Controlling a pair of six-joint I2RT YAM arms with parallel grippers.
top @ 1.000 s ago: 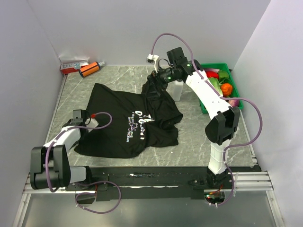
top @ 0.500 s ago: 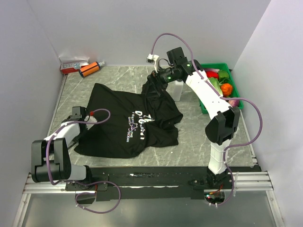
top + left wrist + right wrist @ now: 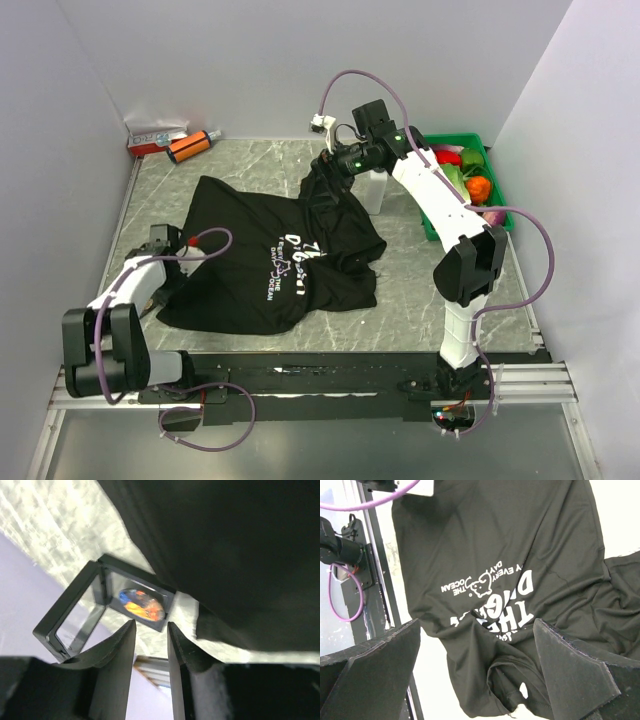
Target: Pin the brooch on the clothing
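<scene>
Left pincer (image 3: 151,625) newly parted, narrow gap, empty, beside brooch (image 3: 142,604); right pincer (image 3: 476,630) wide, empty.

The T-shirt (image 3: 270,255) covers the middle of the table (image 3: 420,280). Bare marble lies open to its right, up to the green bin (image 3: 460,138) — and along the near edge. A clear bottle (image 3: 374,190) stands just beside the bunched sleeve. Left, the hinged case (image 3: 103,592) with the brooch (image 3: 142,604) crowds the strip beside the wall (image 3: 60,150).

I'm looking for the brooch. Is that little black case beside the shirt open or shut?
Open: the left wrist view shows the case with two frames splayed at an angle, an orange-and-blue piece in one.
</scene>
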